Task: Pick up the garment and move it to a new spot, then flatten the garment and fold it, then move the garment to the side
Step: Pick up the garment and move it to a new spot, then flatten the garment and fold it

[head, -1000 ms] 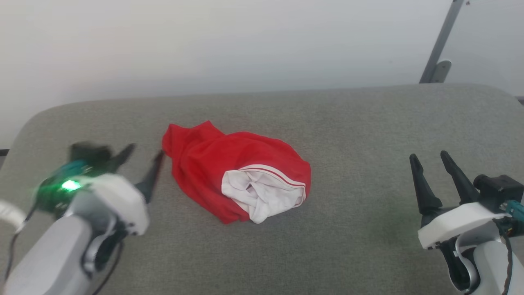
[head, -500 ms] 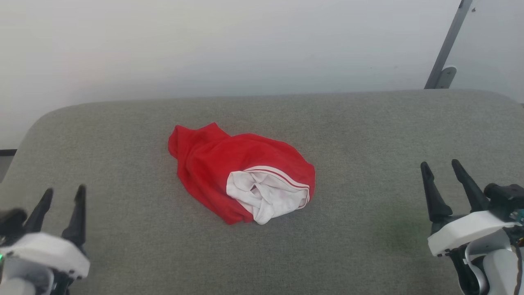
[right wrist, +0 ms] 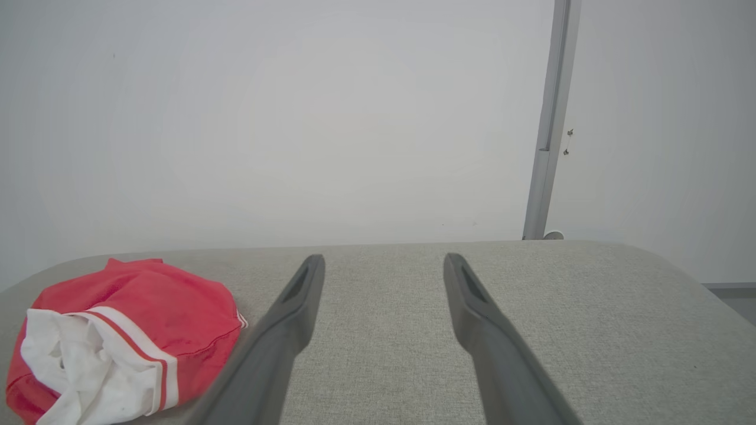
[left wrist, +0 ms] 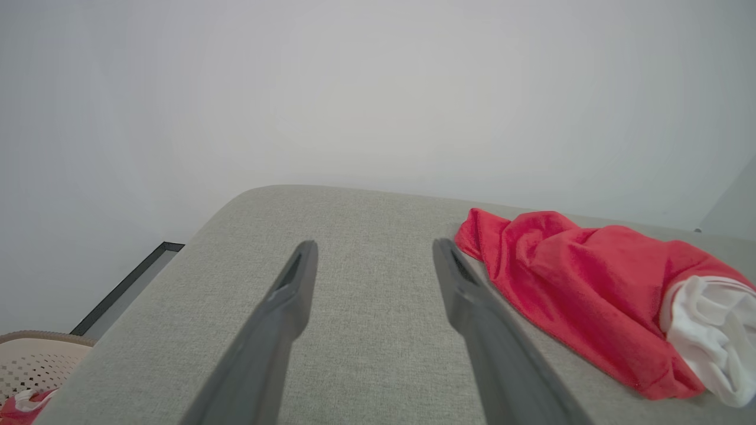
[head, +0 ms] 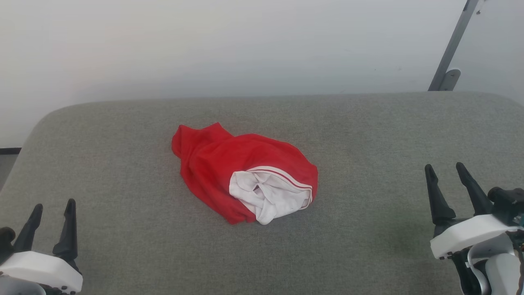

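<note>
While the garment (head: 241,172) lies bunched at the middle of the grey padded top (head: 368,135), well apart from the left gripper (head: 54,204) and right gripper (head: 443,166), both spread wide and empty, the pick-up looks unstarted, so next a gripper must reach in and pinch cloth.

Head cam: high, looks down fwd over cushion (head: 368,135); wrist cams low nr surface, face wall (right wrist: 295,118); all share garment (head: 229,164).

Left wrist view: garment (left wrist: 590,289) clipped at right edge, basket (left wrist: 29,361) at corner.
</note>
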`<state>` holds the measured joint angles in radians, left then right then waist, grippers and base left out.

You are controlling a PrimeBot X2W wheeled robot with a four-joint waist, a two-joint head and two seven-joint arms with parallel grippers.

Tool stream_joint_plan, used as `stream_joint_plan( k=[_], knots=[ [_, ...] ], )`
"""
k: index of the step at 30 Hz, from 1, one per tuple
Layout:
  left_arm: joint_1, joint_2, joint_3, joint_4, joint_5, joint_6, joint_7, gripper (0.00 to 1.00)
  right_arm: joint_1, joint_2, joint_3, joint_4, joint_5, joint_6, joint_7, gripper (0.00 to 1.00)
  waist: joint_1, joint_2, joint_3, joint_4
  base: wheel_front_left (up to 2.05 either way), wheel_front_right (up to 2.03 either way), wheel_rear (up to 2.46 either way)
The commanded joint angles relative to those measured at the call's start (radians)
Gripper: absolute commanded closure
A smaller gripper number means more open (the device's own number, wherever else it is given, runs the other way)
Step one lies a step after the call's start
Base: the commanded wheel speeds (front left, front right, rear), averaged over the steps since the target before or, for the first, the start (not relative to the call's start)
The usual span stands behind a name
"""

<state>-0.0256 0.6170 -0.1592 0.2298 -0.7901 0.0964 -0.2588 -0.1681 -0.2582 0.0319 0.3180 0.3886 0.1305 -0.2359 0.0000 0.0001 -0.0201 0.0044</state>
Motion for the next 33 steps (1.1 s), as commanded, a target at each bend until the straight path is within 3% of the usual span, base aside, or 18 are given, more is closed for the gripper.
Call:
stream_joint_plan(
  k=[1, 12, 19, 33],
  knots=[
    [0.008, -0.004, 0.006, -0.006, 0.012, 0.0, -0.007, 0.0, 0.009, 0.002, -0.002, -0.008, -0.002, 0.0, 0.004, 0.0, 0.0, -0.0001, 0.0, -0.001, 0.0, 0.0, 0.0],
    [0.024, -0.009, 0.02, -0.035, 0.012, 0.007, -0.006, 0.0, 0.019, 0.016, -0.014, -0.019, -0.009, 0.0, 0.011, 0.0, 0.0, -0.0001, 0.003, -0.002, 0.0, 0.0, 0.0],
    [0.031, -0.014, 0.029, -0.059, -0.007, 0.014, -0.005, 0.0, 0.018, 0.017, 0.024, -0.024, 0.002, 0.0, 0.033, 0.0, 0.0, -0.0001, 0.009, 0.031, 0.0, 0.0, 0.0],
    [-0.006, -0.066, 0.025, -0.076, -0.014, -0.004, -0.005, 0.0, -0.073, -0.024, 0.288, -0.042, 0.079, 0.0, 0.167, 0.0, 0.0, -0.0001, 0.091, 0.189, 0.0, 0.0, 0.0]
  ],
)
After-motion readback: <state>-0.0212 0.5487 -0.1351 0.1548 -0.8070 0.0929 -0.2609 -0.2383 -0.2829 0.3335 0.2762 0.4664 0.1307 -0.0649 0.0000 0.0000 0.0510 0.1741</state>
